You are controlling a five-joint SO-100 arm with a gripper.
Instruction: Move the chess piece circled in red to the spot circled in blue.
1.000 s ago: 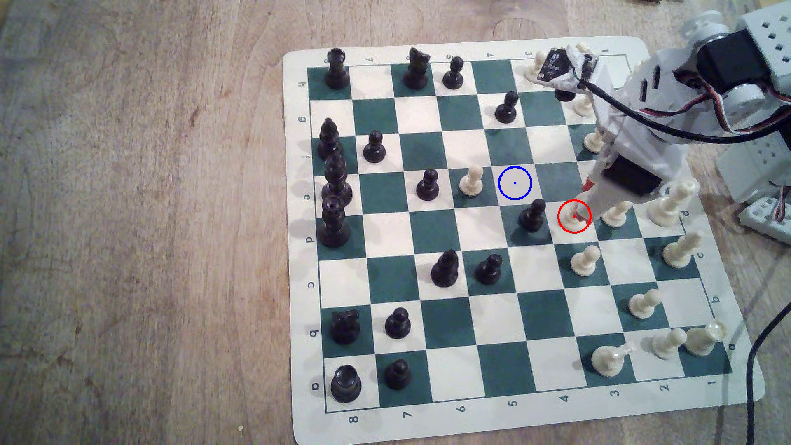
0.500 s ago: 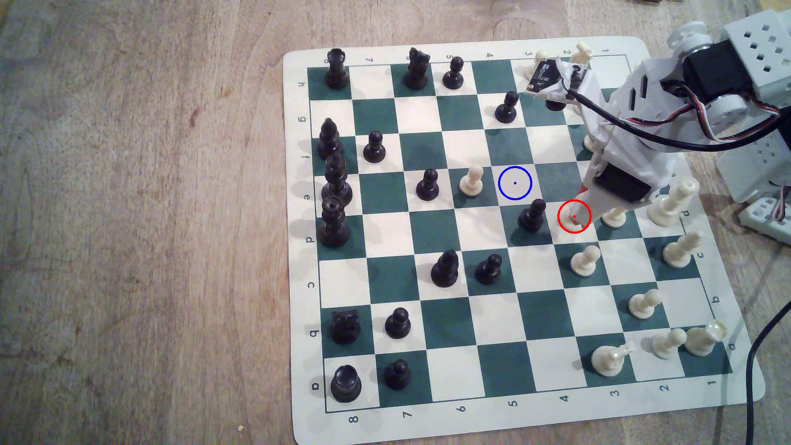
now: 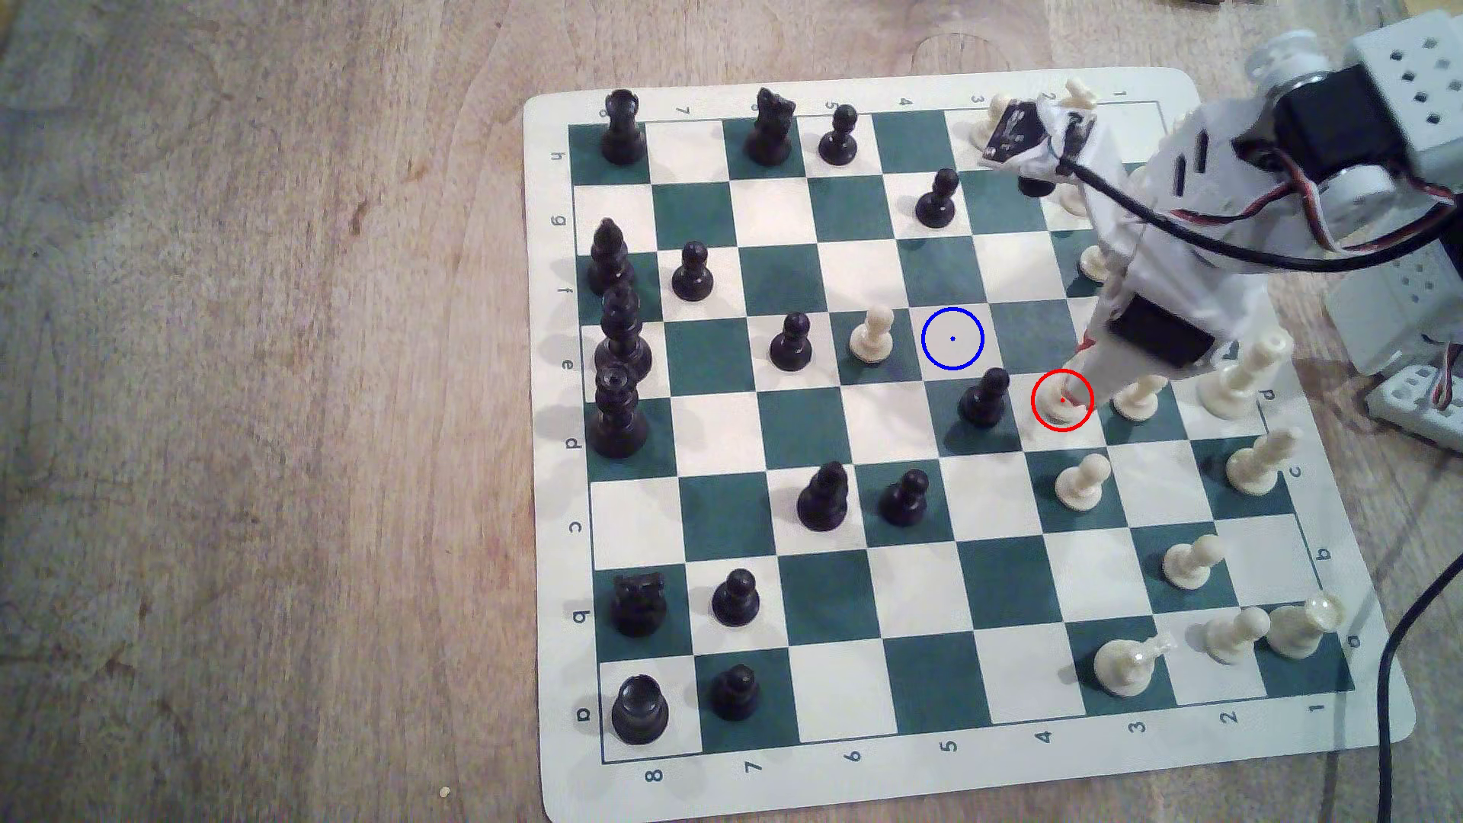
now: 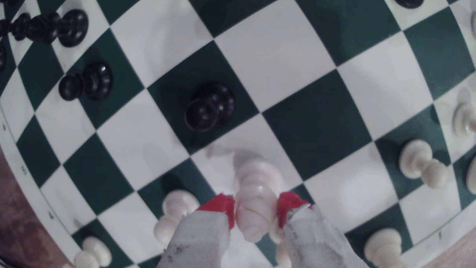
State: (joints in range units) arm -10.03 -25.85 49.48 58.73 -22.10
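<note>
The gripper (image 4: 256,211) is closed on the cream piece (image 4: 255,203), its red pads (image 4: 221,206) pressing either side of the upper body. The piece stands upright, long axis vertical, base inside the red ring (image 3: 1062,400). The blue-ringed square (image 3: 952,339) lies one square diagonally off, up and toward the exterior view's left; a black pawn (image 3: 984,400) stands just beside that path.
</note>
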